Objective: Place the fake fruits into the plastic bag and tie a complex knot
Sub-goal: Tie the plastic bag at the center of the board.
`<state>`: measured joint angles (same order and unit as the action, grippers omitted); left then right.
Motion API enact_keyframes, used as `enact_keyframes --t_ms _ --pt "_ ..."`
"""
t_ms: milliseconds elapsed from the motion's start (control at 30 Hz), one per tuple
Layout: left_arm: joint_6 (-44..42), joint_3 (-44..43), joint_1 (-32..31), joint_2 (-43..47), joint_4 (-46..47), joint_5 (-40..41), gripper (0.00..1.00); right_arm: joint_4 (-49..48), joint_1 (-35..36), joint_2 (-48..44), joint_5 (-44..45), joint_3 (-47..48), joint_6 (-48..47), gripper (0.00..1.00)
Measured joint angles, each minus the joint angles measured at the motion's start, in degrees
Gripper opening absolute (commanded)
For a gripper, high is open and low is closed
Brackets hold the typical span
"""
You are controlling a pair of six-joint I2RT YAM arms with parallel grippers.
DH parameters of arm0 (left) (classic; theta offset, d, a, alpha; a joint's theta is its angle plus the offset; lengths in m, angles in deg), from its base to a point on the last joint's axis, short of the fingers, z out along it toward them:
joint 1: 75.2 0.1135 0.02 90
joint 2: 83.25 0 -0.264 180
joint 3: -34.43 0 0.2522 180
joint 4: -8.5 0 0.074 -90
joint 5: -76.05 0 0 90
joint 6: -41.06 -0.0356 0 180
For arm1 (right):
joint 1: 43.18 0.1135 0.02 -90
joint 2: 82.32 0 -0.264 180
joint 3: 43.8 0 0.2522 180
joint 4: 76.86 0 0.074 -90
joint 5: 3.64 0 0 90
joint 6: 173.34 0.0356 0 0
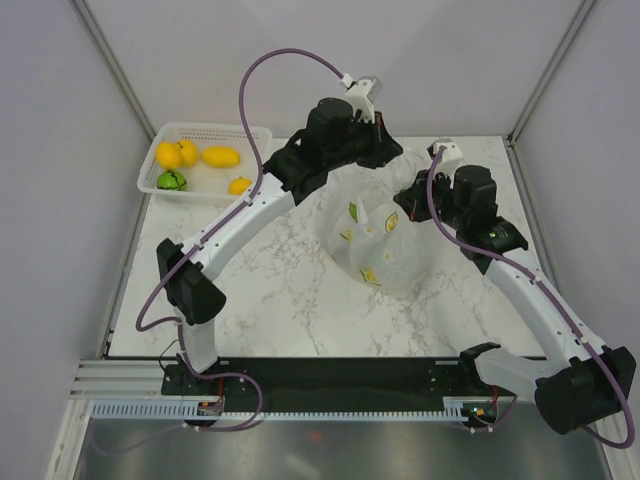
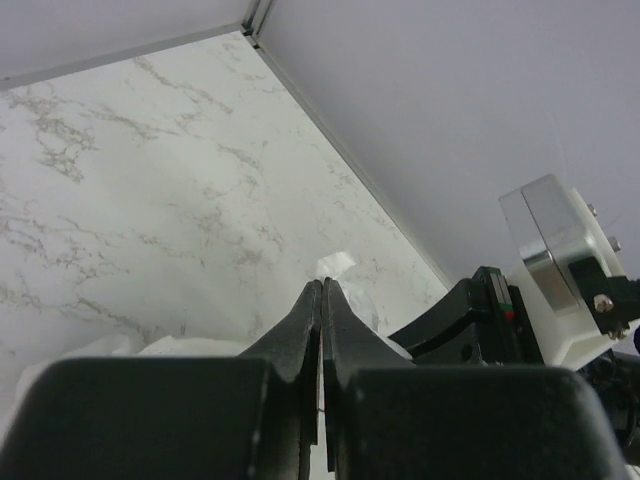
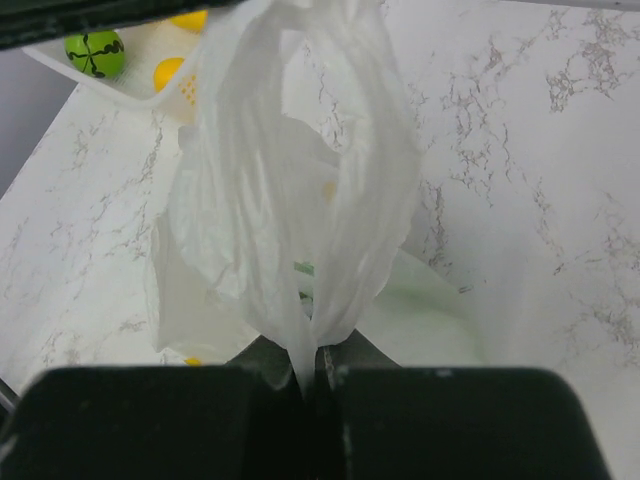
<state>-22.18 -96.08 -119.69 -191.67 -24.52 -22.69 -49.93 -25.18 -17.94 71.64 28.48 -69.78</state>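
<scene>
White crinkly plastic bag (image 3: 300, 200); marble-veined table (image 1: 280, 290)

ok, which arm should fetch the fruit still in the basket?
Left, probably. The basket with the fruit sits at the far corner on its side, and the left fingers are shut with nothing plainly held. The right fingers are pinching the bag, so they are busy.
</scene>
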Motion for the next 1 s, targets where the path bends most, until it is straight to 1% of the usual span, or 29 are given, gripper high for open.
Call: enact_keyframes --t_ms 300,567,600,633,667,700,733,767,867,900,933,1000 --pt "-0.2 9.9 0.0 9.2 -0.5 3.0 0.02 0.3 -0.3 0.0 0.8 0.0 0.4 0.0" --pt "-0.5 15.0 0.8 14.6 0.0 5.8 0.02 2.1 -1.5 -0.2 1.8 0.0 0.6 0.0" --pt "-0.7 16.0 0.9 15.4 0.1 6.0 0.05 2.3 -1.6 -0.2 1.8 0.0 0.6 0.0" --pt "-0.8 16.6 0.9 16.0 0.0 5.9 0.16 2.3 -1.7 -0.2 1.8 0.0 0.6 0.0" --pt "-1.2 17.2 0.9 16.5 0.0 5.8 0.32 2.4 -1.7 -0.2 1.7 0.0 0.6 0.0" --pt "-1.7 17.5 0.9 16.8 0.0 5.7 0.58 2.4 -1.7 -0.2 1.6 0.0 0.6 0.0" --pt "-2.3 17.4 0.9 16.9 0.1 5.4 0.67 2.4 -1.7 -0.2 1.5 0.0 0.5 0.0" --pt "-2.5 17.3 0.9 16.9 0.2 4.9 0.78 2.4 -1.7 -0.2 1.4 0.0 0.5 0.0" --pt "-2.6 15.3 0.9 15.5 0.1 2.8 0.91 2.4 -1.7 -0.2 0.5 0.0 0.5 0.0" --pt "-2.4 14.0 0.9 14.6 0.4 2.1 0.97 2.4 -1.7 -0.2 0.2 0.0 0.4 0.0" --pt "-2.3 13.0 1.0 13.8 1.4 1.4 1.0 2.5 -1.7 -0.2 0.0 0.0 0.3 0.0" --pt "-1.1 12.7 1.3 13.2 3.5 0.7 1.0 2.6 -1.7 -0.2 -0.3 0.0 0.3 0.0"
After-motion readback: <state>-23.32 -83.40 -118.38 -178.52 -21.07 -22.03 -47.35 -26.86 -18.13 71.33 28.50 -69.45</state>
